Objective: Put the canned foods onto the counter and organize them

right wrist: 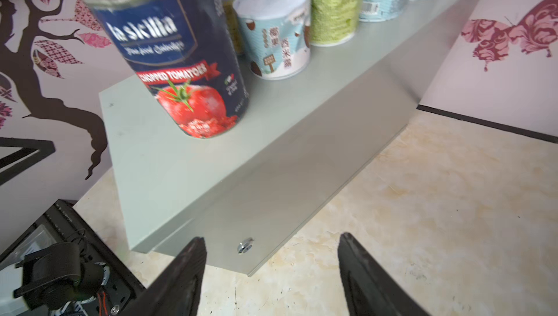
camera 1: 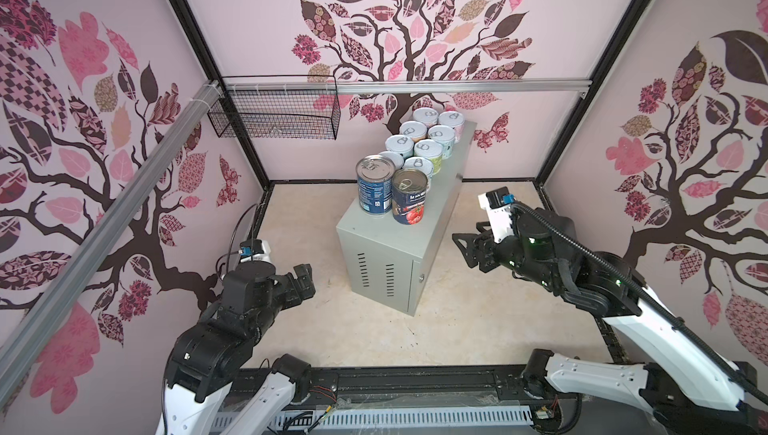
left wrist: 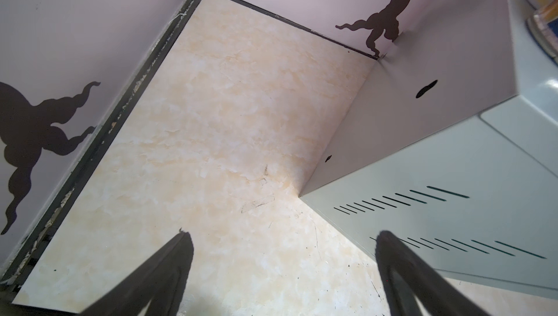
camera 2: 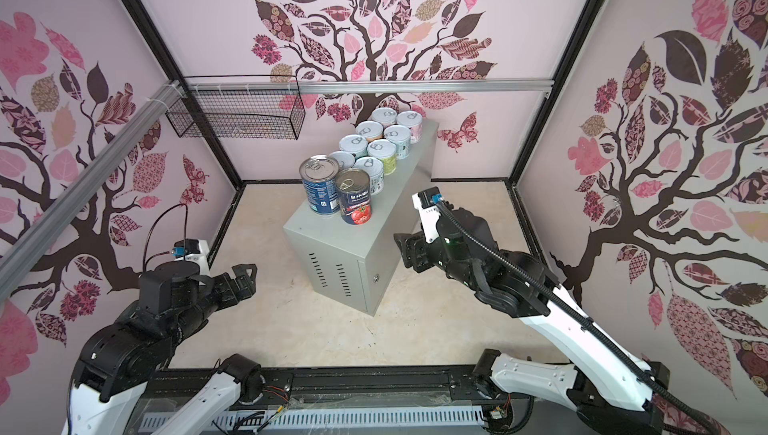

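The counter (camera 1: 376, 246) is a long light-grey metal box standing on the beige floor, seen in both top views. Several short pastel canned foods (camera 1: 429, 149) stand in two rows along its top toward the back wall. At the near end of the rows stand a tall blue can (camera 1: 375, 192) and a dark tomato can (camera 1: 409, 201) side by side. My left gripper (camera 1: 305, 281) is open and empty, low to the left of the counter. My right gripper (camera 1: 463, 250) hovers to the right of the counter's near end, jaws apart, nothing between them. The right wrist view shows the tomato can (right wrist: 181, 67) upright on the counter (right wrist: 169, 172).
A black wire mesh basket (camera 1: 274, 115) hangs from an aluminium rail at the back left. Patterned walls close in three sides. The counter's vent slots (left wrist: 404, 201) and small round lock (right wrist: 245, 244) face the arms. Beige floor (camera 1: 478, 320) lies around the box.
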Tool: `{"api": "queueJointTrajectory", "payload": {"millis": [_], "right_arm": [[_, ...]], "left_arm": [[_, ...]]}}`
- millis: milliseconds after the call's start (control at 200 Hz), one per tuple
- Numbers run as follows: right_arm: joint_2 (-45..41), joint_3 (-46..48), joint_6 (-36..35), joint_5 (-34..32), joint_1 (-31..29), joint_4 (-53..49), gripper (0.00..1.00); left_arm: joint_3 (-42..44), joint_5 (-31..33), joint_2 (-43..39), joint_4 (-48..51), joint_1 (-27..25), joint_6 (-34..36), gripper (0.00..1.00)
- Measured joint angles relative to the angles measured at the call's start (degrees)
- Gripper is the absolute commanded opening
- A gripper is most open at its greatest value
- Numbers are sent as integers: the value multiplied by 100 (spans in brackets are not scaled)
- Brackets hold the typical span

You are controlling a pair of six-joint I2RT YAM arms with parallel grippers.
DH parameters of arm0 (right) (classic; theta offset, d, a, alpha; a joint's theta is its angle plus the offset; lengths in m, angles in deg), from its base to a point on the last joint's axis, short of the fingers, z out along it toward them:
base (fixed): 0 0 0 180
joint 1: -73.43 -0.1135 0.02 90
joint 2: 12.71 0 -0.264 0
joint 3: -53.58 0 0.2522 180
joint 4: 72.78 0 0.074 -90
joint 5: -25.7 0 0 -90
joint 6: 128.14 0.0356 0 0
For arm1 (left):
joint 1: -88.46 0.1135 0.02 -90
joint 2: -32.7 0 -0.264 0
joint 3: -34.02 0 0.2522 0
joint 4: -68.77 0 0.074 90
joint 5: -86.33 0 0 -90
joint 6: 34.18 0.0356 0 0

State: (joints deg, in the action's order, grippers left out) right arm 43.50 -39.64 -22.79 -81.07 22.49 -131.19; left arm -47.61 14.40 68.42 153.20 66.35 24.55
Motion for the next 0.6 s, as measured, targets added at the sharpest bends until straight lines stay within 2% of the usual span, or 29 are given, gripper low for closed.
{"api": "queueJointTrajectory", "payload": {"millis": [140, 270, 310, 355, 455, 600], "right_arm": [[-664, 1202, 249, -120, 323, 247, 72], [-988, 2282, 358, -50, 1049, 605, 75], [-1005, 2553, 404, 2, 1322, 752, 78], [-992, 2824, 435, 76, 1567, 918, 87], [-1027, 3499, 579, 142, 1945, 1360, 91], [-968, 4153, 721, -13, 2000, 1987, 98]], "left_arm": [[448, 111, -48, 37, 0, -216, 98], [901, 107, 22, -7, 0, -463, 98], [1001, 120, 81, -57, 0, -516, 98], [1108, 146, 184, -120, 0, -586, 98], [1292, 278, 483, -280, 0, -702, 98], [1508, 544, 850, -603, 24, -844, 98]]}}
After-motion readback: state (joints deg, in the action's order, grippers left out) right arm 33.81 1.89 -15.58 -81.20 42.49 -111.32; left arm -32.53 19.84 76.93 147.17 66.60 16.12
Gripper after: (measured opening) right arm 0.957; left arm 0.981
